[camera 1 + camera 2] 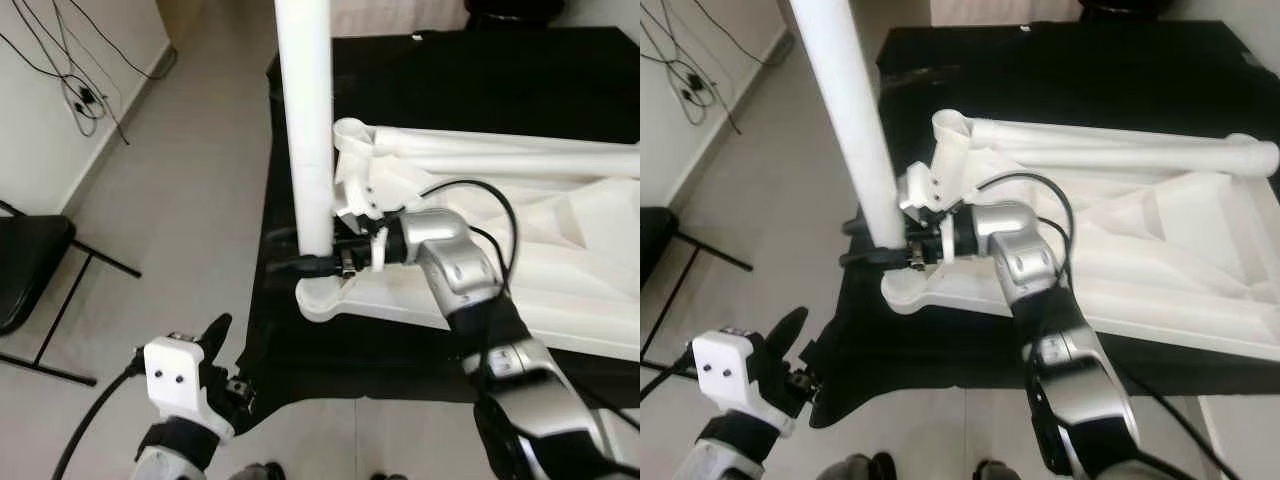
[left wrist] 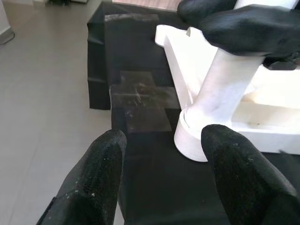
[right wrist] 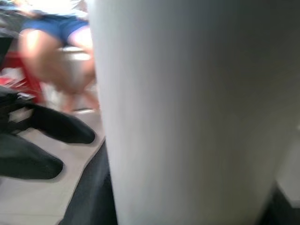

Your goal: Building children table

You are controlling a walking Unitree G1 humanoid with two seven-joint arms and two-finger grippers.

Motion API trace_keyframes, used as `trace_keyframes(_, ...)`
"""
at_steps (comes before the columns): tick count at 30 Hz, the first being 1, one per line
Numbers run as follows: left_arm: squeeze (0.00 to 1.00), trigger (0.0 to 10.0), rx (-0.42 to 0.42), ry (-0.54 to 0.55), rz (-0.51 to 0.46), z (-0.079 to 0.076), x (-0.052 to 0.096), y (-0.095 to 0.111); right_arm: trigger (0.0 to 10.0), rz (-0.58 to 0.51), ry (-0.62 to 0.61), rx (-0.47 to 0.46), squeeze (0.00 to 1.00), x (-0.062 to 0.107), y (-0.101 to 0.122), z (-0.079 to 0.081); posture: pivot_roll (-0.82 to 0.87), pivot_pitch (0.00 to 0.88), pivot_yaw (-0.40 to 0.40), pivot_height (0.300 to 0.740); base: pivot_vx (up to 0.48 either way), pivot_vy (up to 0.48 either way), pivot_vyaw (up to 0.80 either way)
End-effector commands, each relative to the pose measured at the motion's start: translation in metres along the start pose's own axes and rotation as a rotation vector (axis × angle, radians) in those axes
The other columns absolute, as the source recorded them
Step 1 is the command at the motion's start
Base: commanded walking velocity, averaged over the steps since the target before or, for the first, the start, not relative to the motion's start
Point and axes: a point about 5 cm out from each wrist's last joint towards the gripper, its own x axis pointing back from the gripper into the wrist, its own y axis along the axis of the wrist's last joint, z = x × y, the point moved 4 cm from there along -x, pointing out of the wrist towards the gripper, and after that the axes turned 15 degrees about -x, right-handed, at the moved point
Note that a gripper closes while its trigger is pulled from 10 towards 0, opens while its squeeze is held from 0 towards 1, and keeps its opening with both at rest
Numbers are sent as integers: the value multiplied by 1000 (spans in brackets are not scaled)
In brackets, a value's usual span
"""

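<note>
Leg: white tube leg (image 1: 305, 120) is stood upright in the socket (image 1: 322, 292) at the near left corner of the upturned table top (image 1: 1160, 250); held vertical so that it can be seated square in the socket, by the look of it.
Right gripper: right gripper (image 1: 885, 252) is clamped around the leg just above the socket; a low grip probably gives best control of the joint end. The leg is seen pressed close against the right wrist camera.
Left gripper: left gripper (image 2: 164, 176) is held low, off the near left corner of the black cloth (image 1: 300, 90), fingers (image 2: 101, 164) spread apart and grasping nothing; aimed at the socket, likely staged to brace the corner.
Table top: laid underside up on the black cloth, so the sockets are faced upward for leg fitting.
Other legs: two more white tubes (image 1: 1110, 145) are laid flat along the far edge of the table top, kept within reach for later corners.
Progress: judged early; one leg is being fitted, others not yet mounted.
Risk: leg could tilt or bind if pushed off-axis.
Surroundings: black chair (image 1: 30, 265) at the left, cables (image 1: 75, 85) on the wall.
</note>
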Motion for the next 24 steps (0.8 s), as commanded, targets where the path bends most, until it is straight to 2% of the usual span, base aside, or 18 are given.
trace_keyframes(1,0,10000,-4,4,22,1,2,-5,0,23,-378,-36,0,16,-26,-19,125,221,-1,740,0,0,0)
trace_keyframes(2,0,10000,-4,4,22,1,2,-5,0,23,-378,-36,0,16,-26,-19,125,221,-1,740,0,0,0)
trace_keyframes(3,0,10000,-6,4,22,2,2,-5,0,-20,-756,-70,0,40,-37,-22,102,217,1,740,0,0,0)
trace_keyframes(4,0,10000,-6,4,22,2,2,-5,0,-20,-756,-70,0,40,-37,-22,102,217,1,740,0,0,0)
trace_keyframes(5,0,10000,-7,2,21,4,1,-6,0,7,-893,-86,0,47,-51,-3,94,216,8,740,0,0,0)
trace_keyframes(6,0,10000,-8,-2,20,4,-1,-7,0,21,-935,-108,0,43,-60,12,87,196,15,740,0,0,0)
trace_keyframes(8,0,10000,-8,-2,20,4,-1,-7,0,21,-935,-108,0,43,-60,12,87,196,15,740,0,0,0)
trace_keyframes(9,0,10000,-7,-6,20,5,-4,-9,0,28,-849,-133,0,20,-64,25,97,178,22,740,0,0,0)
trace_keyframes(10,0,10000,-7,-6,20,5,-4,-9,0,28,-849,-133,0,20,-64,25,97,178,22,740,0,0,0)
trace_keyframes(13,0,10000,-6,-6,20,6,-6,-11,0,9,-809,-136,0,4,-59,23,94,169,19,740,0,0,0)
trace_keyframes(14,0,10000,-6,-5,20,7,-7,-12,627,5,-792,-141,0,-1,-58,23,98,169,16,740,0,0,0)
trace_keyframes(15,0,10000,-6,-5,20,7,-7,-12,627,5,-792,-141,0,-1,-58,23,98,169,16,740,0,0,0)
trace_keyframes(16,0,10000,-6,-2,20,7,-7,-12,7373,8,-792,-146,0,-3,-58,25,98,168,15,740,0,0,0)
trace_keyframes(17,0,10000,-8,2,18,8,-7,-11,10000,1,-757,-183,0,-8,-59,29,96,170,15,740,0,0,0)
trace_keyframes(18,0,10000,-8,2,18,8,-7,-11,10000,1,-757,-183,0,-8,-59,29,96,170,15,740,0,0,0)
trace_keyframes(19,0,10000,-10,6,15,9,-7,-11,10000,-37,-666,-257,1000,-17,-52,40,96,174,17,740,0,0,0)
trace_keyframes(21,0,10000,-10,7,15,9,-7,-11,10000,-48,-643,-273,1000,-19,-50,43,96,174,17,740,0,0,0)
trace_keyframes(24,0,10000,-10,6,14,9,-7,-10,10000,-98,-487,-270,1000,-26,-35,46,97,175,16,740,0,0,0)
